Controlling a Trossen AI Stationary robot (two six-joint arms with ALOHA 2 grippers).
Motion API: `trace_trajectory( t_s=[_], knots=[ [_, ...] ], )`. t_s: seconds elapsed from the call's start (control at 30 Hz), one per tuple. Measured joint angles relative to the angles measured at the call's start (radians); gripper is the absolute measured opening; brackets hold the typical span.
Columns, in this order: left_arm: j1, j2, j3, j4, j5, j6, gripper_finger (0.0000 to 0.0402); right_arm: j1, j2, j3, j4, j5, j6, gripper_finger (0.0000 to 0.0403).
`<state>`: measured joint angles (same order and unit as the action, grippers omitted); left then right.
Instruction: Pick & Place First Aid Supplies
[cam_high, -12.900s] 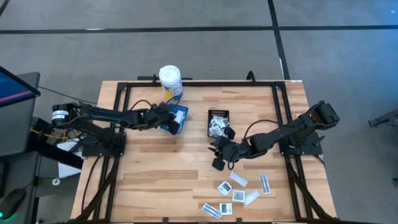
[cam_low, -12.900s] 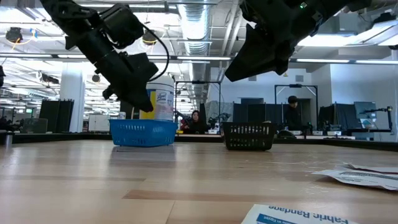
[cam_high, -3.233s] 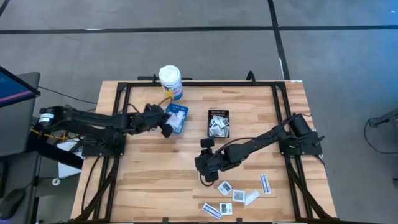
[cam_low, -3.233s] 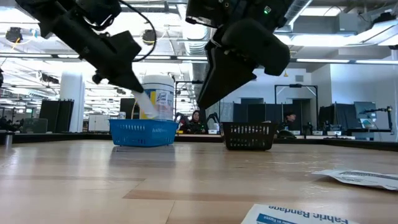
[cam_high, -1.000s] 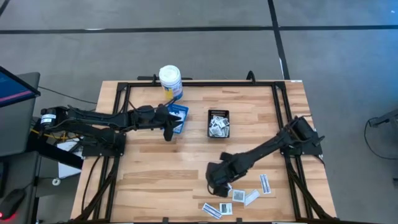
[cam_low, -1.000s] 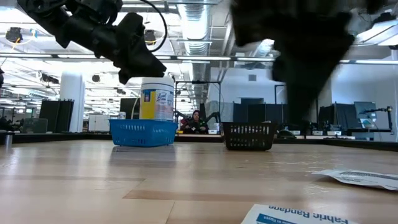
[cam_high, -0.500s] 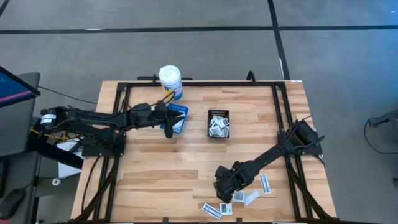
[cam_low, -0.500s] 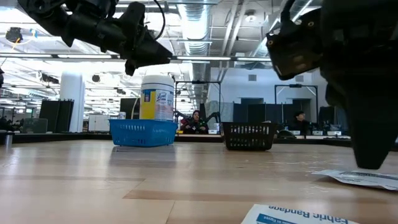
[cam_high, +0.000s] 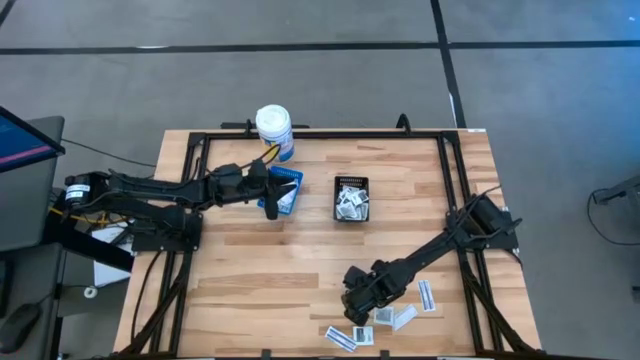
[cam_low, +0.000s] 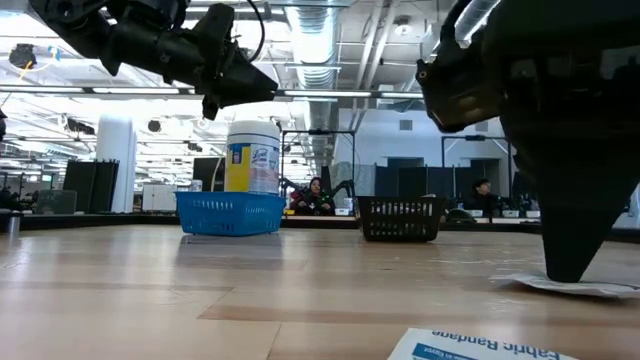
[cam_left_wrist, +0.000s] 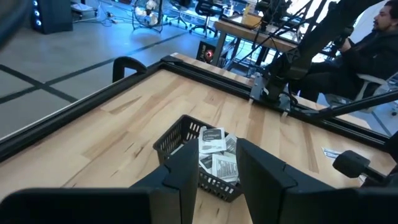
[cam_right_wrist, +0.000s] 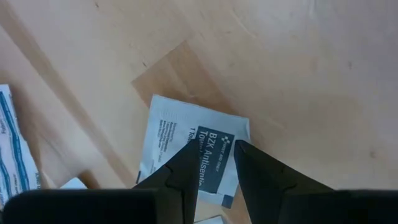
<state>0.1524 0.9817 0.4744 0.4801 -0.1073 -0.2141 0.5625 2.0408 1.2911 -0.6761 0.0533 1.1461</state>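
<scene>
Pale wood, black metal, white paper, one blue basket

The surface (cam_high: 300, 250) is light wooden planking inside a black frame. At upper centre, the bottle (cam_high: 274, 131) is white with a yellow-and-blue label; beside it sits a bright blue basket (cam_high: 287, 187) and a black mesh basket (cam_high: 351, 186) of white packets. Lower right, the loose packets (cam_high: 400, 313) are white with dark grey print. Both arms are black; the floor is grey.

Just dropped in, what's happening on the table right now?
The right gripper is down at the loose packets near the table's front edge, its fingers straddling a squarish antiseptic packet lying flat, not yet lifted. The left gripper hangs over the blue tray. The black tray already holds several packets.
</scene>
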Motion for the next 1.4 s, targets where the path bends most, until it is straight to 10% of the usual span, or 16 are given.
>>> trace_trajectory(
  t_s=[0.43,0.97,1.4],
  knots=[
    [-0.023,0.000,0.000,-0.001,0.001,-0.003,0.0108,-0.028,0.000,-0.004,-0.027,0.118,-0.121,0.0011],
    [-0.068,0.007,-0.023,-0.008,0.001,-0.025,0.0108,-0.188,-0.043,0.250,-0.466,0.611,-0.398,0.0001],
    [-0.077,0.029,-0.029,-0.039,0.011,-0.125,0.0108,-0.221,-0.038,0.234,-0.376,0.206,-0.526,0.0068]
  ],
)
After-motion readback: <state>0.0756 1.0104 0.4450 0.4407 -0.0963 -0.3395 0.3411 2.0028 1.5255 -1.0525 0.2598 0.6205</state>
